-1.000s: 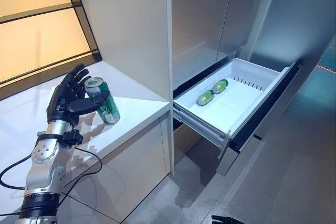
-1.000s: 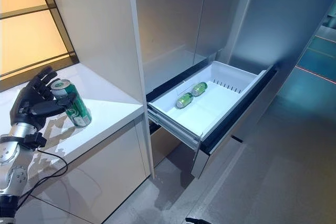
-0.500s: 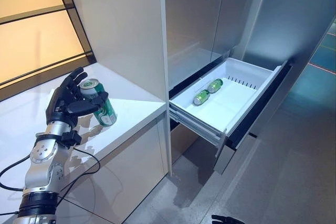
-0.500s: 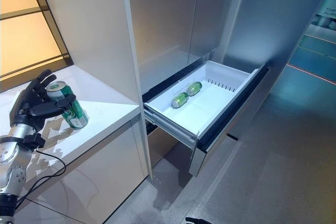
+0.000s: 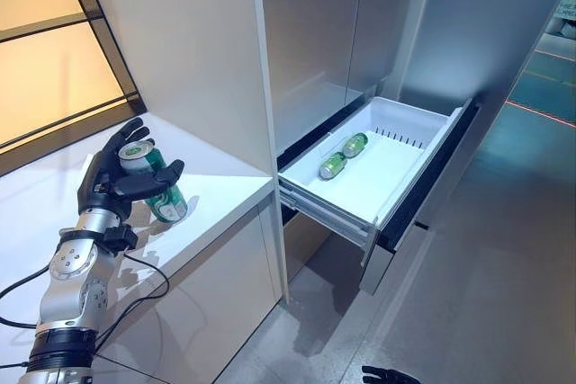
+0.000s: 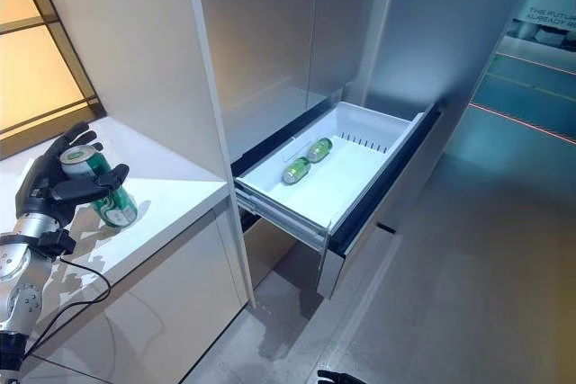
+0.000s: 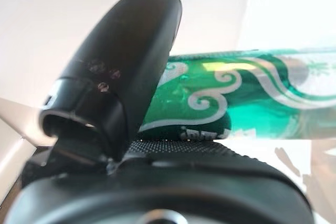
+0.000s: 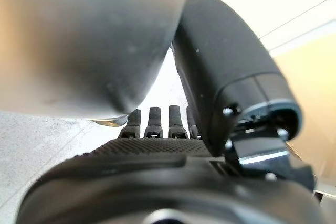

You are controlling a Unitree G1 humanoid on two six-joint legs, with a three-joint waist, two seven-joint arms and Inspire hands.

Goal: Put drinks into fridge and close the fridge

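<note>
A green can [image 5: 160,195] stands tilted on the white counter [image 5: 220,182]. My left hand [image 5: 106,182] is open around it, fingers behind and thumb across its front. The left wrist view shows the thumb [image 7: 126,61] lying over the can [image 7: 252,98]. The white fridge drawer [image 5: 387,177] is pulled out to the right, and green cans [image 5: 332,165] lie on their sides at its back left. My right hand [image 5: 389,374] hangs low near the floor, with its fingers [image 8: 157,121] straight in the right wrist view.
A tall white cabinet panel [image 5: 180,42] stands between the counter and the steel fridge front [image 5: 315,24]. The drawer's dark front [image 5: 423,182] juts out over the grey floor [image 5: 486,294]. An amber window [image 5: 45,69] runs behind the counter.
The whole view has shifted left as the camera moved. My left hand is still open round the can.
</note>
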